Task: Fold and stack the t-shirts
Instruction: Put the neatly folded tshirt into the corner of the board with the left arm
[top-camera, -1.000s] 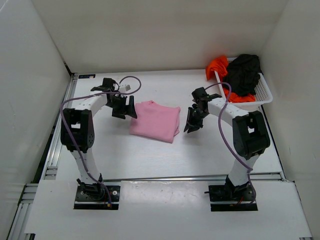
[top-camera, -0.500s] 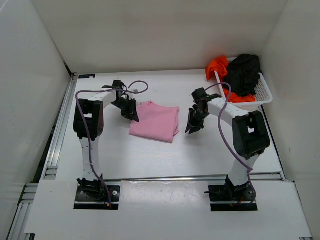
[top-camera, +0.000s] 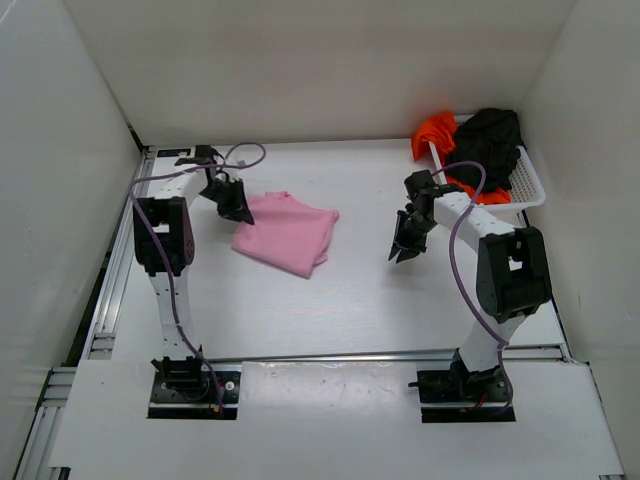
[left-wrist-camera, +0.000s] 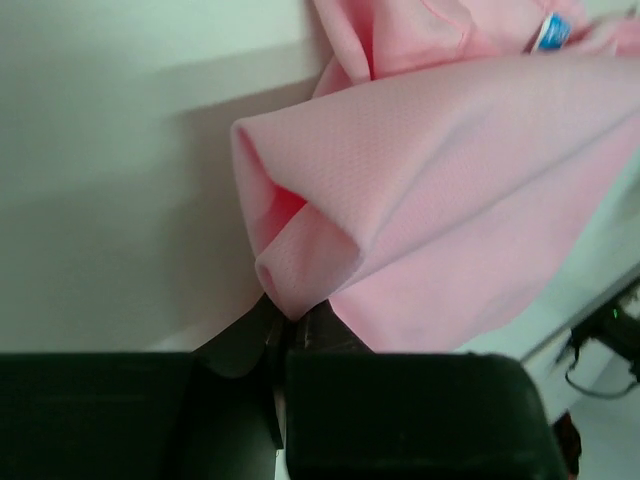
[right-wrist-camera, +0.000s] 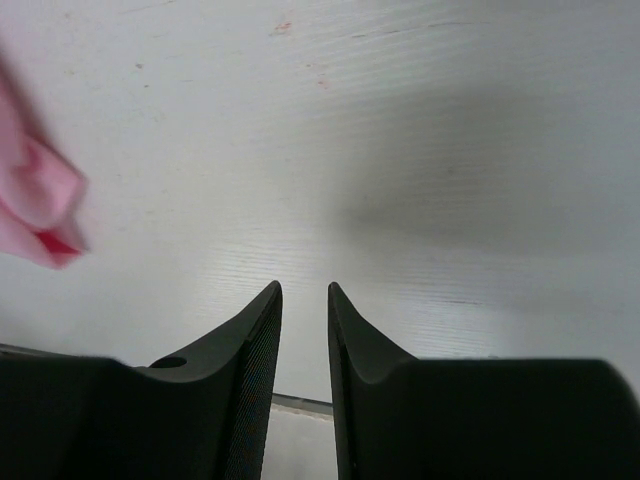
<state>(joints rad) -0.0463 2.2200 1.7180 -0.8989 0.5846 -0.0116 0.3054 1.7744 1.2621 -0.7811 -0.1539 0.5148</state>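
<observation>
The light pink t-shirt (top-camera: 290, 232) lies folded left of the table's middle. My left gripper (top-camera: 232, 200) is shut on its far-left edge. In the left wrist view a pinched fold of the pink t-shirt (left-wrist-camera: 450, 180) rises from between the closed jaws of the left gripper (left-wrist-camera: 290, 318). My right gripper (top-camera: 405, 248) hangs over bare table to the shirt's right, its jaws a narrow gap apart and empty. The right wrist view shows that gripper (right-wrist-camera: 304, 290) and a corner of the pink t-shirt (right-wrist-camera: 35, 205) at the left edge. The black t-shirt (top-camera: 487, 145) and orange-red t-shirt (top-camera: 436, 132) are bunched in the basket.
A white mesh basket (top-camera: 522, 196) stands at the back right corner against the side wall. White walls close in the table on the left, back and right. A small blue tag (left-wrist-camera: 550, 32) shows on the pink shirt.
The left gripper closed on the pink shirt's left edge and dragged the shirt left and slightly back. The right gripper moved right, away from the shirt.
</observation>
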